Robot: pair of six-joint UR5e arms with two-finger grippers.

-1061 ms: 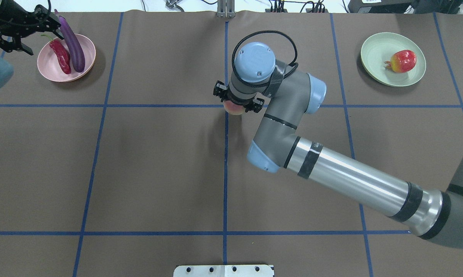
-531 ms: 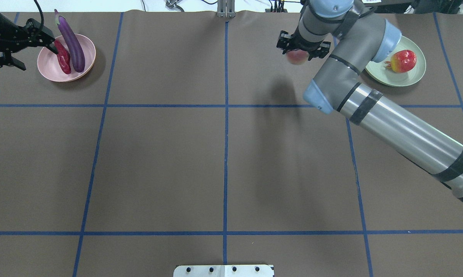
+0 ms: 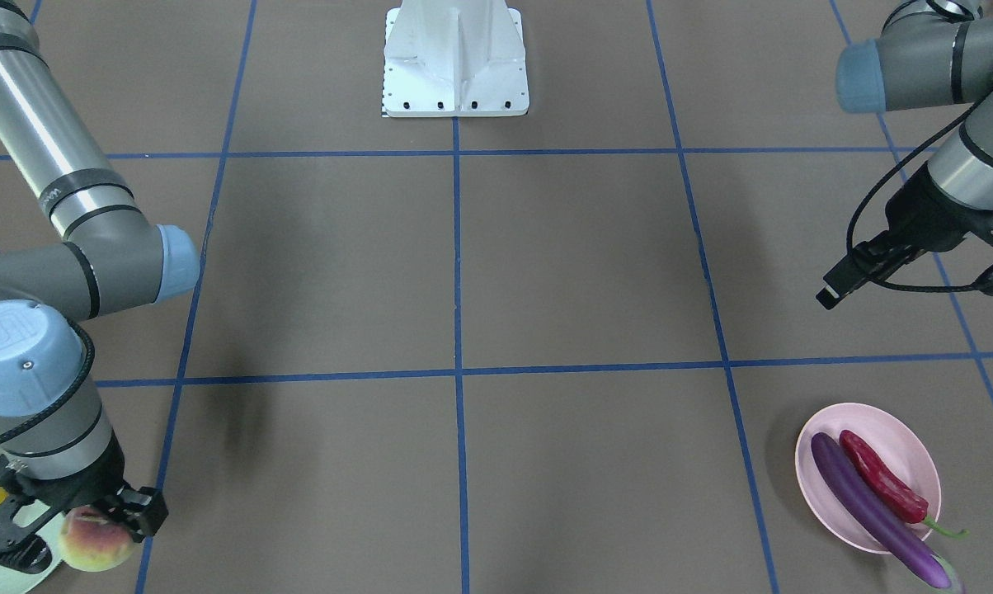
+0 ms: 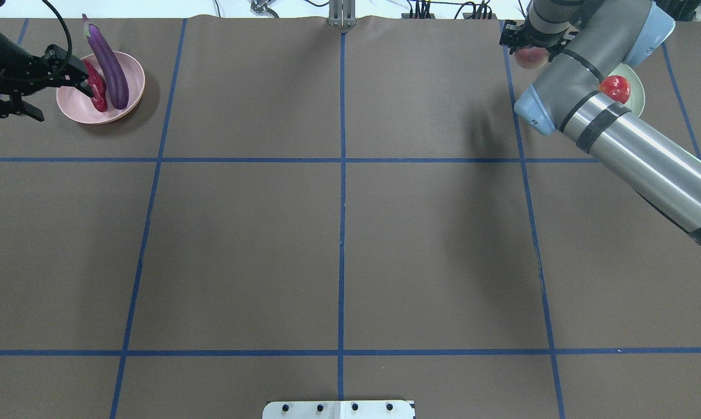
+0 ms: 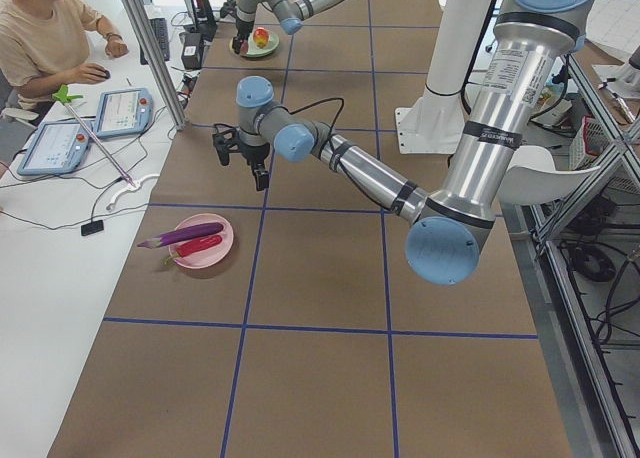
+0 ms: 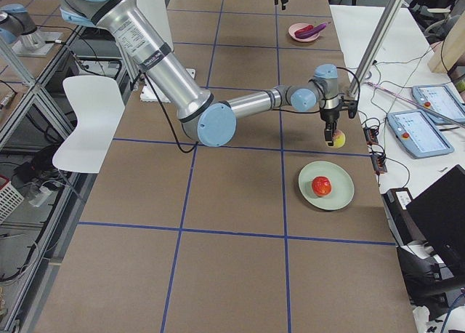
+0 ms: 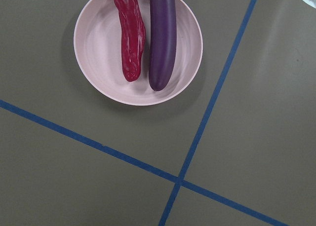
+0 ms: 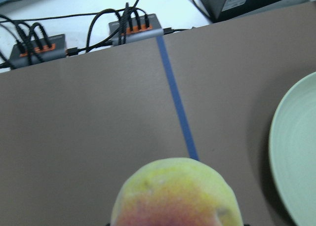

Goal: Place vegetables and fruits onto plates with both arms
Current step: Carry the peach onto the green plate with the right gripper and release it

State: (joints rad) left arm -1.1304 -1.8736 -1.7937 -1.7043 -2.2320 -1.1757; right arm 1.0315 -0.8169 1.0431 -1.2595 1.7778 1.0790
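Peach [image 3: 92, 540] is in my right end effector [image 3: 76, 528], jaws clamped on either side of it. It's round, blushing pink-red on one face and yellow-green across the crown in my right wrist view. It hangs above the counter [image 4: 339, 244] up at the 2 o'clock corner of the overhead view, just off the 10 o'clock rim of the mint plate [image 6: 341, 195], not over it. On that plate sits the pomegranate [image 6: 321, 185], red shading to orange-yellow.

Over at the counter's 10 o'clock corner, the pink plate [image 7: 98, 63] carries the glossy purple eggplant [image 7: 163, 38] and the wrinkled dark-red chili [image 7: 131, 43], lying side by side. The eggplant's cap end pokes out past the rim; the chili lies on its 9 o'clock side. My left end effector [image 5: 241, 167] hovers above the counter near that plate, jaws spread wide, nothing between them.
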